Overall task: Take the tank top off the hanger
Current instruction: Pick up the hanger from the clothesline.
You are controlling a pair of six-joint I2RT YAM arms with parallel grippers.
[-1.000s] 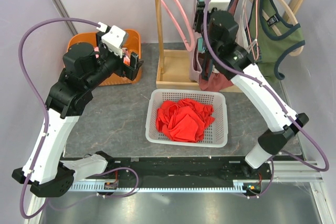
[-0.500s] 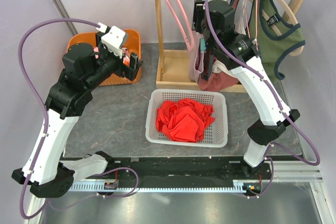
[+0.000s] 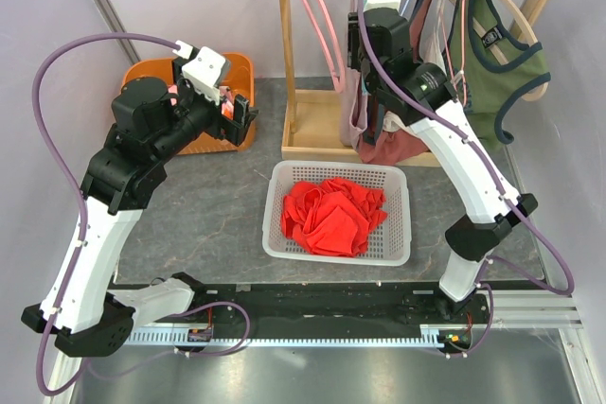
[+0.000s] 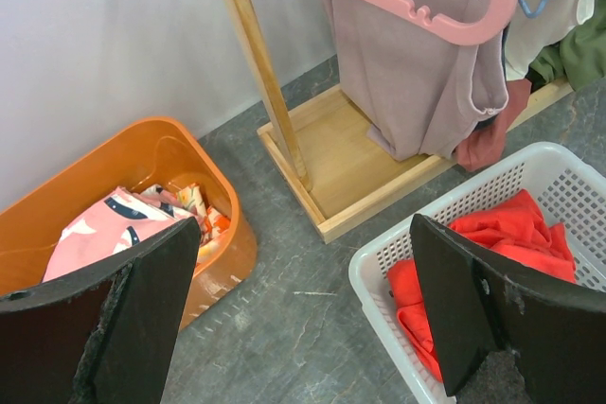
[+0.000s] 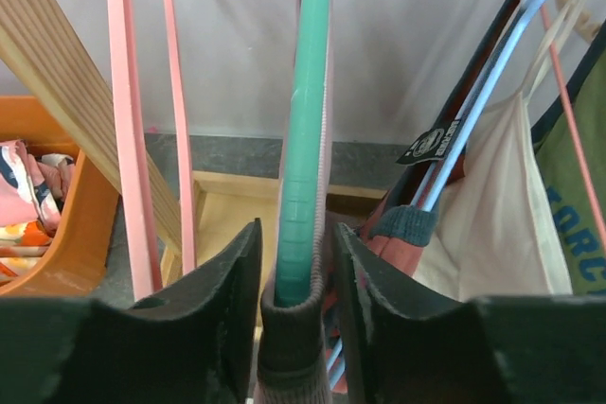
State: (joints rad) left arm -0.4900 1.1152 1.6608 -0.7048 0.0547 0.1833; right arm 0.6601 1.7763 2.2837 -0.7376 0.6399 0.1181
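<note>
The mauve tank top (image 3: 359, 116) hangs from a teal hanger (image 5: 305, 158) on the wooden rail. It also shows in the left wrist view as a mauve tank top (image 4: 417, 73). My right gripper (image 3: 363, 37) is up at the shoulder of that hanger. In its own view the right gripper (image 5: 295, 272) is closed round the ribbed strap (image 5: 294, 347) with the teal hanger inside it, and the strap touches both pads. My left gripper (image 3: 248, 111) hangs wide open by the orange bin, and the left gripper (image 4: 308, 309) holds nothing.
An empty pink hanger hangs left of the teal one. A cream top and a green tank top (image 3: 502, 54) hang to its right. A white basket (image 3: 275, 234) with red cloth sits before the rack's wooden base (image 3: 317, 130). An orange bin (image 3: 147, 78) of clothes stands at the left.
My right gripper has lowered along the teal hanger away from the rail. The left arm has not moved.
</note>
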